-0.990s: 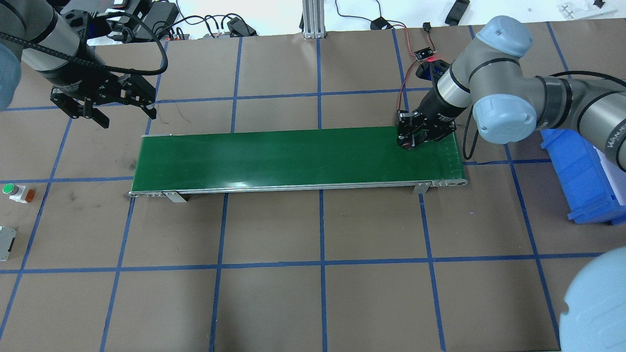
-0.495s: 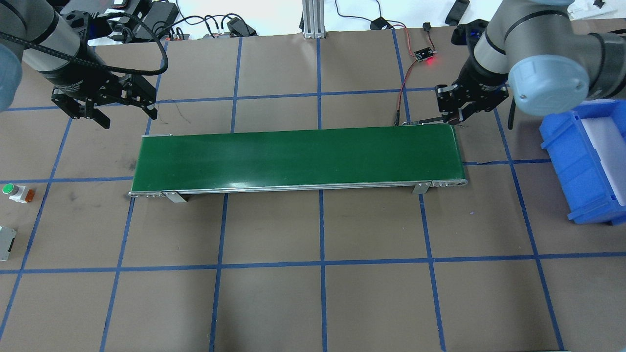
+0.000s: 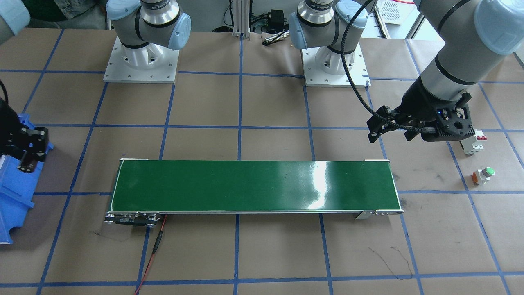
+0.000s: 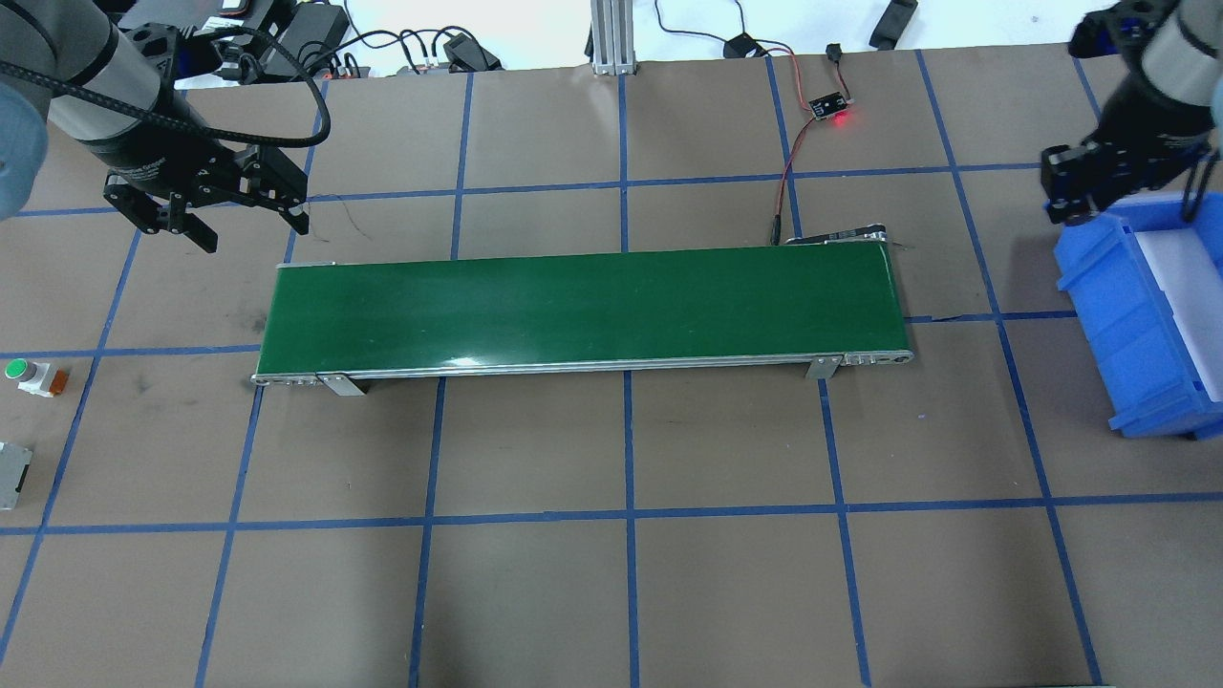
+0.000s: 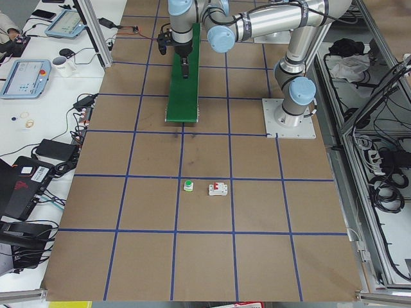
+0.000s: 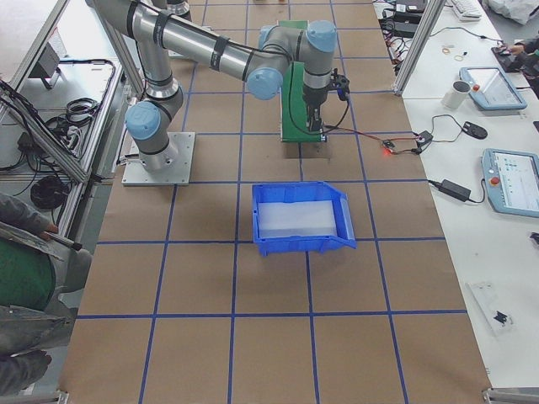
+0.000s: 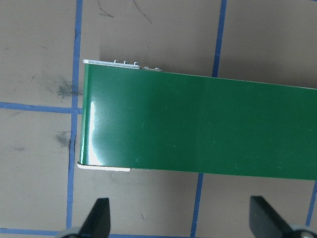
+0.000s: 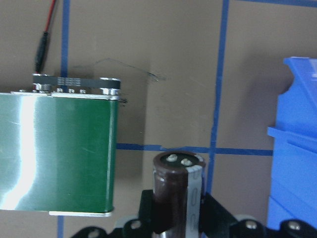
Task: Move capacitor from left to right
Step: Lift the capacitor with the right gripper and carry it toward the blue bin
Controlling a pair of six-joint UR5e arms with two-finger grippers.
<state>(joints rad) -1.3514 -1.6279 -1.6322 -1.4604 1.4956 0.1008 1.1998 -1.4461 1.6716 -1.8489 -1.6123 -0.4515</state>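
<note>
The capacitor (image 8: 176, 191), a dark brown glossy cylinder with a grey stripe, stands upright between the jaws of my right gripper (image 8: 178, 220), which is shut on it. In the overhead view the right gripper (image 4: 1075, 196) hovers past the right end of the green conveyor belt (image 4: 583, 306), at the far-left corner of the blue bin (image 4: 1127, 315); the capacitor is hidden there. My left gripper (image 4: 250, 227) is open and empty above the table just beyond the belt's left end; its fingertips (image 7: 99, 215) are clear of the belt (image 7: 198, 124).
A green-capped push-button (image 4: 24, 375) and a white breaker (image 3: 473, 143) lie on the table at the robot's left. A red wire and a small lit circuit board (image 4: 829, 105) sit behind the belt's right end. Blue tape lines grid the brown table.
My right gripper has moved from the belt's right end rightward to the blue bin's corner, with the capacitor in it. The left gripper has stayed in place, open.
</note>
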